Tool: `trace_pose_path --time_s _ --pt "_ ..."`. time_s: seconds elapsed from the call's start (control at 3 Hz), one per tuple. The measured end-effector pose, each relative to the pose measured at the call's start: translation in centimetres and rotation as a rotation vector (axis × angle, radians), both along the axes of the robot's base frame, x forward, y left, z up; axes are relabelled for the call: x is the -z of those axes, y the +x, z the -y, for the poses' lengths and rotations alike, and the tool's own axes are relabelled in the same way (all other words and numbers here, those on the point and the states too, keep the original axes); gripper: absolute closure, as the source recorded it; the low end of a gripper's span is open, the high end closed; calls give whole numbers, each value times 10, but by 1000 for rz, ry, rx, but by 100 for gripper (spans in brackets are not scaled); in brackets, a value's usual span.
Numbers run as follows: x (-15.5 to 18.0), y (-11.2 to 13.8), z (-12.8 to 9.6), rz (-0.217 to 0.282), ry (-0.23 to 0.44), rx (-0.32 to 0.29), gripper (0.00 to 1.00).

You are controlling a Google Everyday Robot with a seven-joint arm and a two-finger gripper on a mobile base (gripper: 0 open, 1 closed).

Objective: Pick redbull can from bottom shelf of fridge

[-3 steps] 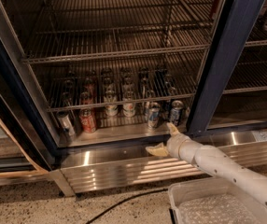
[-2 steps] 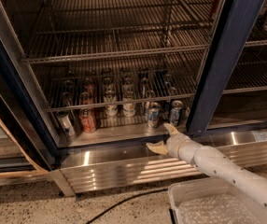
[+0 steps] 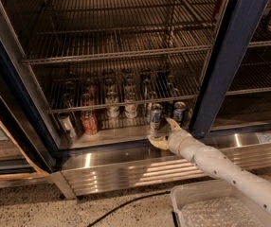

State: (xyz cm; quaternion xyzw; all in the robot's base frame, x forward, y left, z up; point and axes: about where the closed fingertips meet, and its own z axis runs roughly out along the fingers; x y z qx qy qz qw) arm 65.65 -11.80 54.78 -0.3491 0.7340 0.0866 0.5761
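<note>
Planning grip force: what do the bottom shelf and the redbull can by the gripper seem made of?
Bottom shelf: smooth pale sheet metal, likely stainless; it shows dull glints. Redbull can: thin printed metal, probably aluminium; silver top. The gripper, jaws open, sits at the shelf's front edge beside that can.

- Speckled stone floor (image 3: pixel 26 207) is stretching across the bottom.
- A black cable (image 3: pixel 126 204) is trailing over it.
- A white tray (image 3: pixel 211 213) is sitting at lower right.
- Warm light is glinting off metal.
- The gripper (image 3: pixel 165 134) is hovering mid-frame, fingers spread.
</note>
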Motion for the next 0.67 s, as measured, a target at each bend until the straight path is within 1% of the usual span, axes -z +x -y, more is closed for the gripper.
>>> trace_pose_path --time_s 0.33,0.67 --pt "-9 12 1 42 -5 26 29" --pt "-14 21 1 65 -8 46 29"
